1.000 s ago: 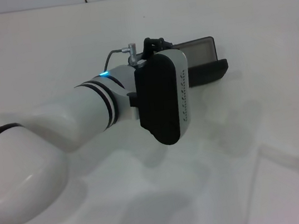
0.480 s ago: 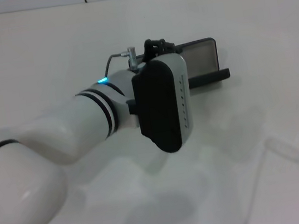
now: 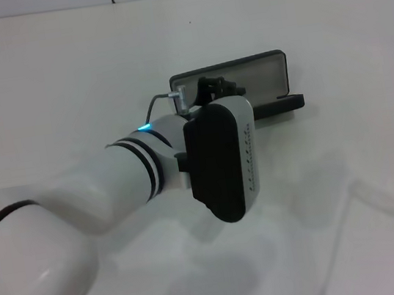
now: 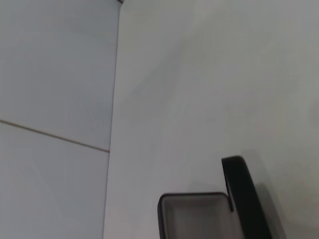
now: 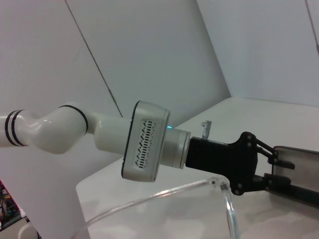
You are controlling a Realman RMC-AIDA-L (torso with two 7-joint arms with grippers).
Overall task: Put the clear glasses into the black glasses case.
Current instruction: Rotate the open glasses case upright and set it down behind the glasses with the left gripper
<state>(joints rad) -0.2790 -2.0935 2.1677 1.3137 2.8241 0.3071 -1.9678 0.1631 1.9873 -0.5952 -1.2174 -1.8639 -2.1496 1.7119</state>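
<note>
The black glasses case [image 3: 247,84] lies open, its lid more exposed than before. The left tool [image 3: 211,86] has drawn back; whether it is clenched, I cannot tell. The clear glasses [image 5: 199,199] are held up in the right tool.

Readable text: none in any view.
Black glasses case [image 3: 246,81]: lid open, no lettering legible.
Left arm wrist housing [image 3: 223,160]: row of tiny marks, unreadable.

Bright, even, diffuse light.
Soft blurred shadows on the white table [image 3: 61,79] below the left arm [image 3: 99,188]; no glare.
</note>
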